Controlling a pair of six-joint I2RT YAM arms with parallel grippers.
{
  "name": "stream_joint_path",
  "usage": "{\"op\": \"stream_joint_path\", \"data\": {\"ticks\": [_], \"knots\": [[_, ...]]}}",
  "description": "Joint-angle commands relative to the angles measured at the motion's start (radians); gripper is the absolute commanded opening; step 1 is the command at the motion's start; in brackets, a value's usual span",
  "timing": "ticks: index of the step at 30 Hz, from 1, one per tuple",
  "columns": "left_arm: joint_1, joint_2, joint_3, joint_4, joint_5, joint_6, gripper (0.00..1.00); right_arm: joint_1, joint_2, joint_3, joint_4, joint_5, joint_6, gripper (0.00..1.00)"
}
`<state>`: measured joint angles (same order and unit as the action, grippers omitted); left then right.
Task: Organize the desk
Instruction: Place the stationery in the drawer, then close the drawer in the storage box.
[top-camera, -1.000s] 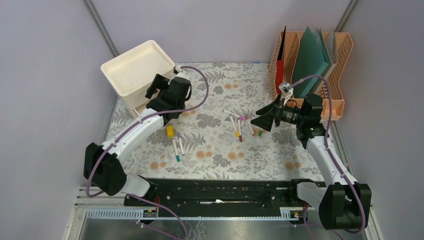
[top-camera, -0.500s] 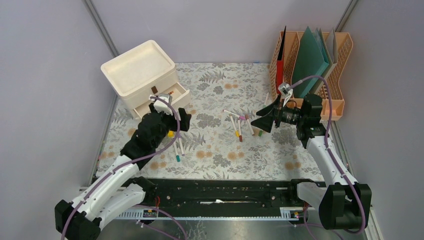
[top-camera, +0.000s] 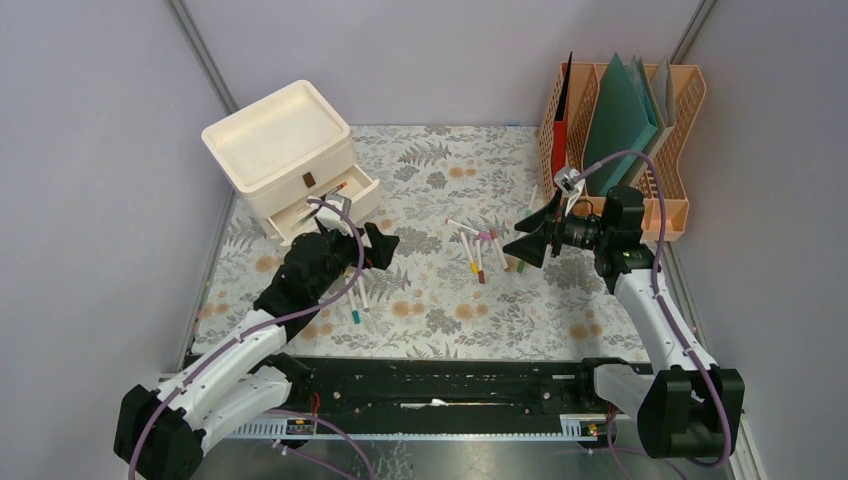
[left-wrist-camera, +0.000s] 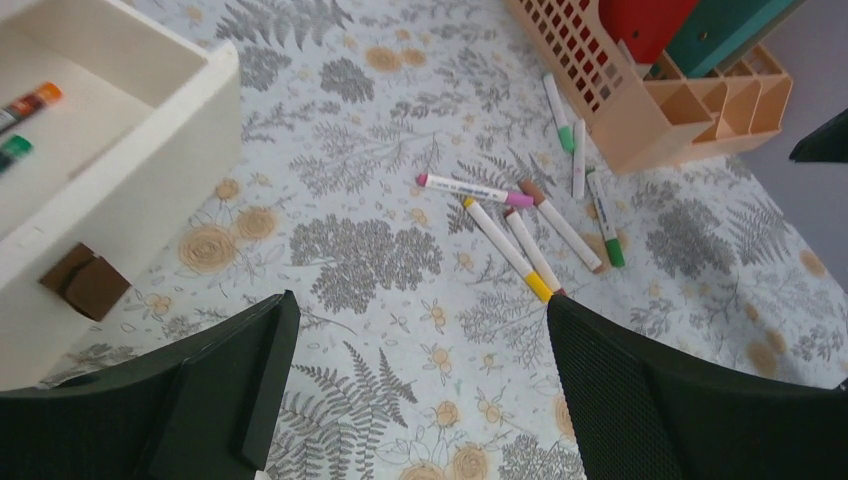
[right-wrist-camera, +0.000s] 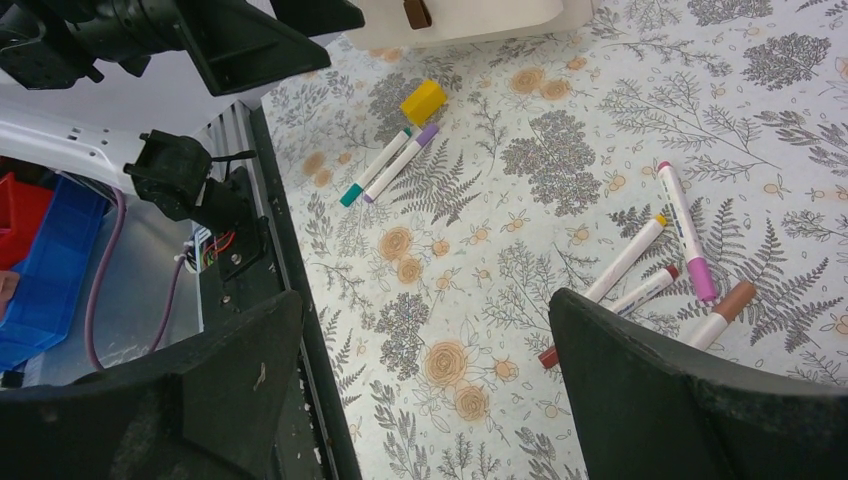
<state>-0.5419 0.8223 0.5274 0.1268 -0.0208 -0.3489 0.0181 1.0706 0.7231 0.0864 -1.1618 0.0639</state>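
Top external shows the left gripper (top-camera: 368, 240) and right gripper (top-camera: 530, 232), both spread empty, above the desk (top-camera: 440, 300).

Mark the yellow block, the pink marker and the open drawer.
yellow block (right-wrist-camera: 423, 101): right wrist view, top face.
pink marker (left-wrist-camera: 475, 189): left wrist view, white barrel.
open drawer (left-wrist-camera: 150, 190): left wrist view, front wall.

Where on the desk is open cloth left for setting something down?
Bare cloth runs along the back of the desk between the white drawer unit and the orange file rack, and along the front beside the black rail. The centre is crowded with loose markers; two more markers lie near the left fingers.
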Motion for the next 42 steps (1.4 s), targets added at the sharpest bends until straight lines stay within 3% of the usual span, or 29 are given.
{"op": "stream_joint_path", "data": {"ticks": [1, 4, 10, 15, 17, 23, 25, 28, 32, 34, 36, 39, 41, 42], "knots": [[-0.002, 0.056, -0.005, 0.070, 0.088, -0.009, 0.99, -0.007, 0.008, 0.050, -0.025, 0.010, -0.055, 1.00], [-0.029, 0.132, 0.042, -0.004, 0.040, 0.017, 0.96, -0.007, 0.014, 0.053, -0.034, 0.011, -0.059, 1.00], [-0.262, 0.286, 0.137, -0.107, -0.307, 0.170, 0.95, -0.012, 0.022, 0.055, -0.044, 0.016, -0.087, 1.00], [-0.349, 0.438, 0.215, -0.181, -0.471, 0.318, 0.88, -0.012, 0.023, 0.056, -0.049, 0.014, -0.094, 1.00], [-0.350, 0.498, 0.250, -0.226, -0.527, 0.362, 0.78, -0.012, 0.023, 0.056, -0.048, 0.014, -0.094, 1.00], [-0.342, 0.616, 0.311, -0.321, -0.731, 0.466, 0.24, -0.012, 0.024, 0.056, -0.048, 0.009, -0.093, 1.00], [-0.313, 0.628, 0.303, -0.304, -0.764, 0.492, 0.13, -0.012, 0.023, 0.057, -0.050, 0.008, -0.093, 1.00], [-0.232, 0.642, 0.299, -0.285, -0.756, 0.509, 0.08, -0.012, 0.022, 0.059, -0.050, 0.007, -0.092, 1.00], [-0.126, 0.677, 0.292, -0.232, -0.805, 0.544, 0.06, -0.013, 0.021, 0.058, -0.049, 0.006, -0.091, 1.00], [-0.106, 0.707, 0.281, -0.169, -0.900, 0.553, 0.04, -0.012, 0.020, 0.058, -0.050, 0.004, -0.090, 1.00], [-0.089, 0.739, 0.270, -0.100, -0.977, 0.569, 0.08, -0.012, 0.017, 0.059, -0.049, 0.002, -0.089, 1.00], [-0.064, 0.799, 0.272, -0.022, -1.090, 0.577, 0.31, -0.012, 0.013, 0.059, -0.049, -0.002, -0.087, 1.00], [-0.057, 0.824, 0.284, -0.010, -1.130, 0.557, 0.57, -0.012, 0.011, 0.061, -0.049, -0.003, -0.087, 1.00], [-0.056, 0.829, 0.288, -0.005, -1.136, 0.550, 0.66, -0.012, 0.011, 0.062, -0.050, -0.004, -0.087, 1.00]]}}
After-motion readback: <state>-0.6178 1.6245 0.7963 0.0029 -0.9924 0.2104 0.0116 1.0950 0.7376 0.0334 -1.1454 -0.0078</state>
